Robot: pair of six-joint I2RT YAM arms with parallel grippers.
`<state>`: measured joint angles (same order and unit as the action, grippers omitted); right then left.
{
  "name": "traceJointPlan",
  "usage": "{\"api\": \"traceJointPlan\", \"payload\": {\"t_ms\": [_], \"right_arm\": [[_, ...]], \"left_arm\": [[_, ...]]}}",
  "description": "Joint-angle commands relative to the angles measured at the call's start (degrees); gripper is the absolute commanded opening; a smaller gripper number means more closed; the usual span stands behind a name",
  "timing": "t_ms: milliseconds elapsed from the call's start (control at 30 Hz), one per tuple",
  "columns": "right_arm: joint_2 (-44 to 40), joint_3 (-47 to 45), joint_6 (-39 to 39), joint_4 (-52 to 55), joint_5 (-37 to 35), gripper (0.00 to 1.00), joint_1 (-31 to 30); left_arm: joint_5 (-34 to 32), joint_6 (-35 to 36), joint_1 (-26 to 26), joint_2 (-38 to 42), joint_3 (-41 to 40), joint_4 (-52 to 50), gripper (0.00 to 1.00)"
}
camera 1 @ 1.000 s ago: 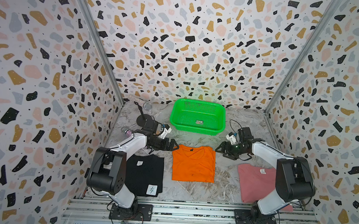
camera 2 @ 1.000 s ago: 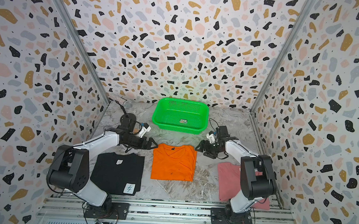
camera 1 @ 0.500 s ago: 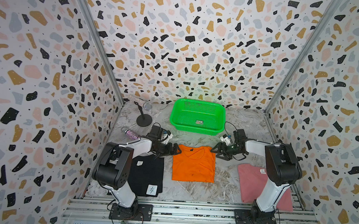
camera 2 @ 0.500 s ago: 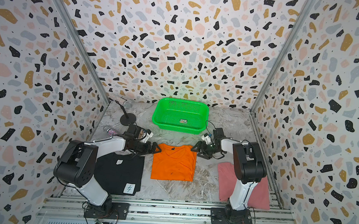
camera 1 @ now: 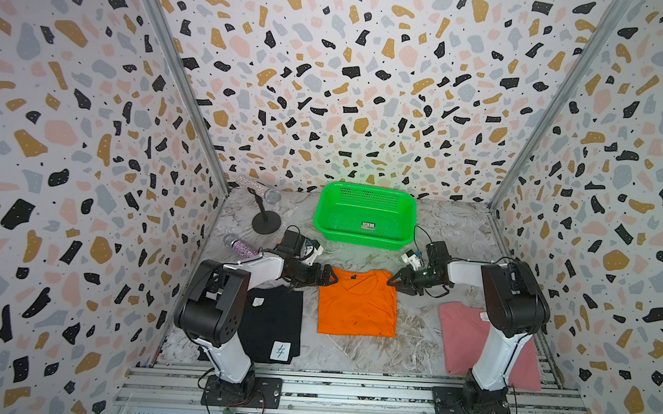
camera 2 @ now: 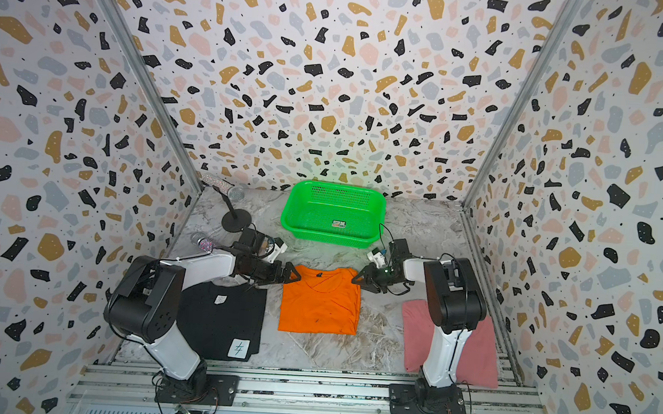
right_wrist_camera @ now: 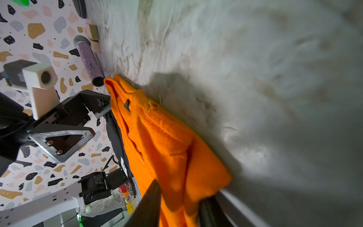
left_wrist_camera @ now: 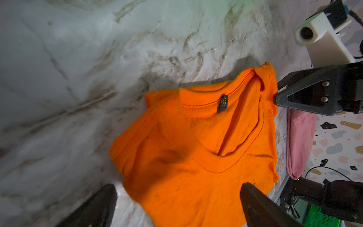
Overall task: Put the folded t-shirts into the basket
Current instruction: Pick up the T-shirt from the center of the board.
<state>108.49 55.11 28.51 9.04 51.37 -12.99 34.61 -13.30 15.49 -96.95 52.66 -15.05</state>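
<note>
Right fingers (camera 1: pixel 394 281): drawn in on the orange shirt (camera 1: pixel 357 308), pinching its collar-end corner at 1 o'clock. In the right wrist view the cloth bunches between my two fingers (right_wrist_camera: pixel 149 204). That corner looks raised, with a shadow under it on the tabletop (camera 1: pixel 416 339)

Left fingers (camera 1: pixel 327 277): spread as wide as they go, nothing held. They sit low at the shirt's 11 o'clock corner. In the left wrist view one finger (left_wrist_camera: pixel 94 206) is over bare tabletop and the other over orange cloth; cannot tell if either touches

Orange shirt: mid-tabletop between my two arms, collar toward 12 o'clock, the rest of it lying flat

Basket (camera 1: pixel 363 239): green, upright, at 12 o'clock from the orange shirt and apart from it. All three shirts lie outside it

Black shirt (camera 1: pixel 275 323): at 8 o'clock from the orange one, flat, partly hidden by my left arm, white label near its 5 o'clock corner

Pink shirt (camera 1: pixel 460 334): at 4 o'clock from the orange one, partly hidden behind my right arm

Microphone on a stand (camera 1: pixel 260 191): at the basket's 9 o'clock. A second glittery microphone (camera 1: pixel 239 245) lies at 10 o'clock from my left fingers
</note>
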Motion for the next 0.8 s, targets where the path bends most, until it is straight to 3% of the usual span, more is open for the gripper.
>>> {"api": "traceJointPlan", "payload": {"t_ms": [0, 67, 133, 233, 367, 467, 600, 767], "right_arm": [[-0.34, 0.08, -2.23, 1.89, -1.51, 0.17, -0.37], [-1.09, 0.04, -2.85, 1.95, -1.86, 0.05, -0.37], [-2.54, -0.21, -3.74, 2.26, -2.94, 0.00, -0.37], [-5.16, -0.91, -5.22, 2.16, -4.00, 0.00, -0.37], [-9.27, -2.24, -8.36, 2.52, -5.14, 0.00, -0.74], [-13.68, -4.53, -10.83, 1.73, -6.57, 0.00, -1.75], [-18.63, -7.18, -12.33, -0.99, -7.82, 0.00, -2.89], [-22.56, -8.92, -15.73, -2.88, -7.92, 0.00, -4.60]], "left_arm": [[-0.65, 7.74, -1.04, 5.59, 2.37, -4.17, 1.00], [0.88, 12.57, -1.07, 8.24, 3.56, -5.09, 1.00], [5.35, 15.94, -0.91, 8.30, 6.29, -6.16, 1.00], [11.25, 21.92, 1.79, 6.73, 9.57, -3.45, 1.00], [12.06, 33.83, 9.12, 1.86, 15.32, -2.29, 1.00], [12.14, 38.16, 12.81, -3.27, 18.52, 1.94, 1.00], [17.16, 49.56, 14.55, -10.99, 24.67, -1.71, 1.00], [20.02, 52.03, 14.79, -17.28, 32.15, -7.12, 1.00]]}}
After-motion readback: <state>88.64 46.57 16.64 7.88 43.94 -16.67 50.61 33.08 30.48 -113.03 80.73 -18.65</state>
